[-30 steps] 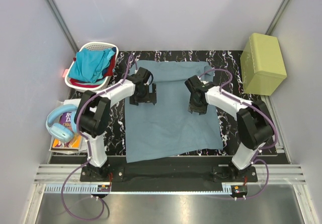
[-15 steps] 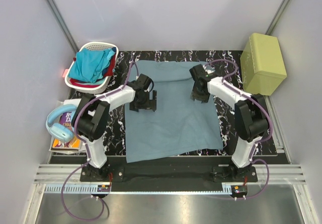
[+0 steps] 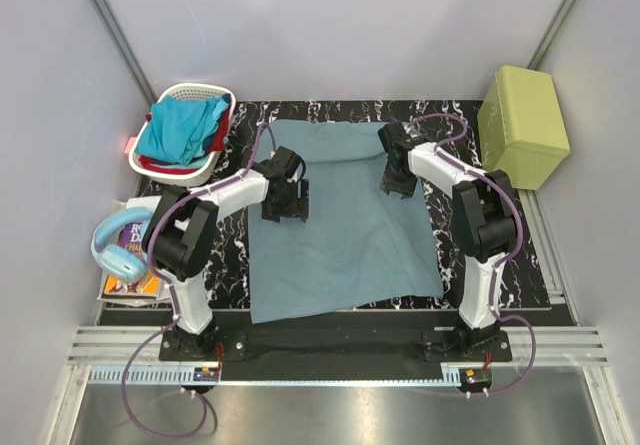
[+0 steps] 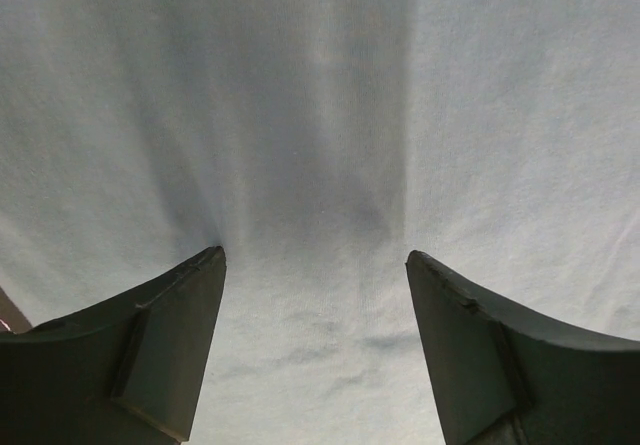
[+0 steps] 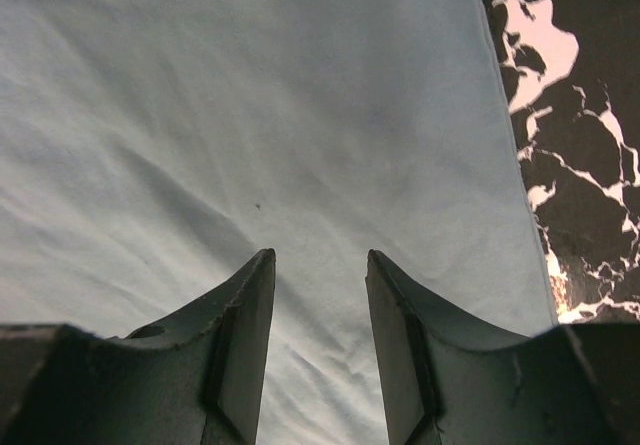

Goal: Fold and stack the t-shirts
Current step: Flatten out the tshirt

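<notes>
Barely started: nothing folded or stacked, with the grey-blue t-shirt (image 3: 345, 245) flat mid table (image 3: 330, 111), turquoise t-shirt (image 3: 180, 130) and red t-shirt (image 3: 220, 137) in the basket (image 3: 195, 92) at ten o'clock. Poised over the flat one's twelve-o'clock half with left fingers (image 4: 160, 335) and right fingers (image 5: 235, 345) parted, grasping nothing.

A grey-blue t-shirt (image 3: 345, 245) is lying spread flat on a black marbled table (image 3: 232, 270), with the left gripper (image 3: 286, 211) hanging over its left side and the right gripper (image 3: 396, 189) over its upper right part, while a white laundry basket (image 3: 195, 89) at the far left is holding a turquoise t-shirt (image 3: 180, 130) and a red t-shirt (image 3: 218, 137).
</notes>
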{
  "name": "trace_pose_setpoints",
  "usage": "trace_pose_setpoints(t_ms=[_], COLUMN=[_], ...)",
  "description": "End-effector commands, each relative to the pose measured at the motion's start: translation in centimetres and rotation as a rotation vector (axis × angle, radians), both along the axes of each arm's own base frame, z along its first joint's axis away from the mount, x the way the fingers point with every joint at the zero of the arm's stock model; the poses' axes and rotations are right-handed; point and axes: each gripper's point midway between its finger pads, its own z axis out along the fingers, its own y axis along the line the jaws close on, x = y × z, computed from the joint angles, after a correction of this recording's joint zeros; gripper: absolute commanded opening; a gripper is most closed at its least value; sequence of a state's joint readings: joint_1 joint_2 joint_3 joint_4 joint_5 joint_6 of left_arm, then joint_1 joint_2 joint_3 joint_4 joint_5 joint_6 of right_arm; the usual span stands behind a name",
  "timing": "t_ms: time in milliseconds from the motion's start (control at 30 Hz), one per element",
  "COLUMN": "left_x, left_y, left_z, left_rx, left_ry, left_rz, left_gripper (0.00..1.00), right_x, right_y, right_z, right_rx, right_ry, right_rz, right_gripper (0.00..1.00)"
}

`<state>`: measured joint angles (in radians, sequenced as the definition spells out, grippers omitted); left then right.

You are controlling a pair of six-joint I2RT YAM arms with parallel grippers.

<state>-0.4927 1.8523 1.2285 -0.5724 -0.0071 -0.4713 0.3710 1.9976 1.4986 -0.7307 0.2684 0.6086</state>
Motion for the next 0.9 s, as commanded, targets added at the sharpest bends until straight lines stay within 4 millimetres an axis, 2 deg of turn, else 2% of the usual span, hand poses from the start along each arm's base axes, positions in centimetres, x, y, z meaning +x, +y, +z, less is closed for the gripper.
trace_pose_setpoints(t_ms=[0, 167, 267, 300, 500, 633, 800, 867], left_x=[0.6, 0.3, 0.0, -0.2, -1.6, -2.7, -3.7, -4.1], left_y=[-0.8, -1.0, -1.1, -1.3, -1.4, -1.2, -1.4, -1.5], left_z=[0.2, 0.1, 0.1, 0.0, -0.7, -1.2, -1.7, -2.0], left_rx=[-0.034, -0.046, -0.054, -0.057, -0.048, -0.039, -0.036, -0.031], left_ry=[-0.018, -0.008, 0.002, 0.008, 0.033, 0.056, 0.078, 0.086], left_rz=[-0.015, -0.018, -0.023, -0.028, -0.042, -0.052, -0.06, -0.067], left_gripper=[0.73, 0.65, 0.54, 0.49, 0.41, 0.31, 0.29, 0.27], right_x=[1.8, 1.6, 1.5, 1.5, 1.7, 1.6, 1.3, 1.1], right_y=[0.7, 0.6, 0.5, 0.5, 0.0, -0.1, -0.3, -0.4], right_z=[1.2, 0.7, 0.2, 0.1, -0.1, -0.7, -1.5, -2.1], right_rx=[0.004, 0.0, -0.005, -0.003, -0.007, -0.01, -0.015, -0.017], right_ry=[-0.045, -0.033, -0.019, -0.019, -0.014, 0.003, 0.022, 0.042], right_rz=[0.02, 0.014, 0.016, 0.014, -0.006, -0.003, -0.013, -0.009], right_gripper=[0.5, 0.49, 0.49, 0.49, 0.5, 0.5, 0.49, 0.4])
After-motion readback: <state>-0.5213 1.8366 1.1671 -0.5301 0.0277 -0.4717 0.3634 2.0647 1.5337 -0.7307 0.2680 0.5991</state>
